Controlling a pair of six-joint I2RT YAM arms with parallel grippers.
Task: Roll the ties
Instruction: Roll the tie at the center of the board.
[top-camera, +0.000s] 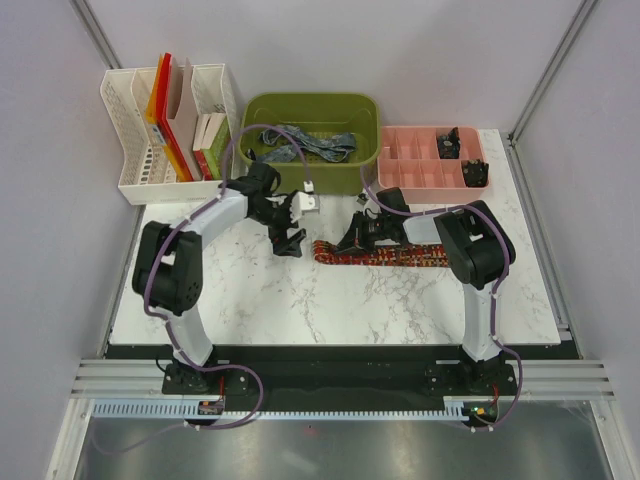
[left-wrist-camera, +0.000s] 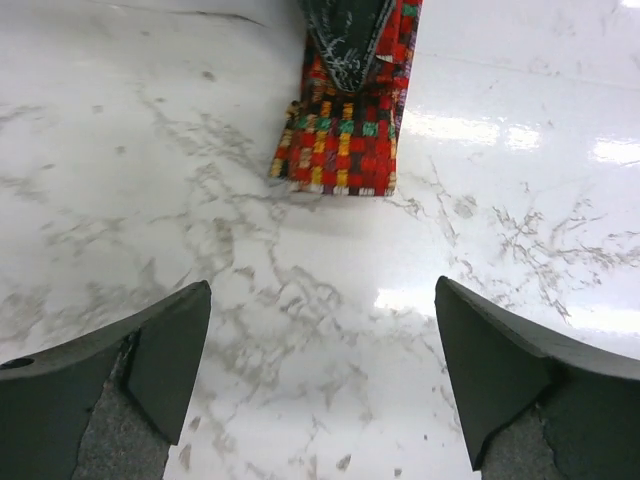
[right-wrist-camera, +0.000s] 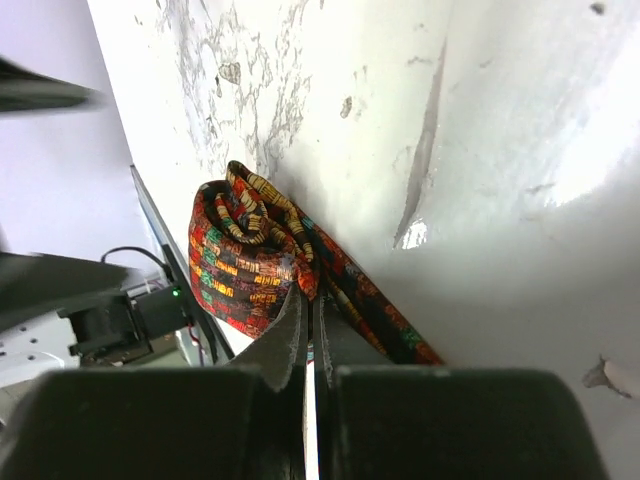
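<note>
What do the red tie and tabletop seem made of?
The red tie looks like matte woven fabric: thread texture and soft folds show. The tabletop looks like glossy marble, grey-veined with glare; stone or laminate, I cannot tell.

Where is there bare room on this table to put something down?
The widest bare table patch lies in front of the red tie, between the arm bases. A smaller strip lies beside the right arm, in front of the pink tray. Crowded: the back row with white rack and green bin, and the tie's left end by the left gripper and right gripper.
</note>
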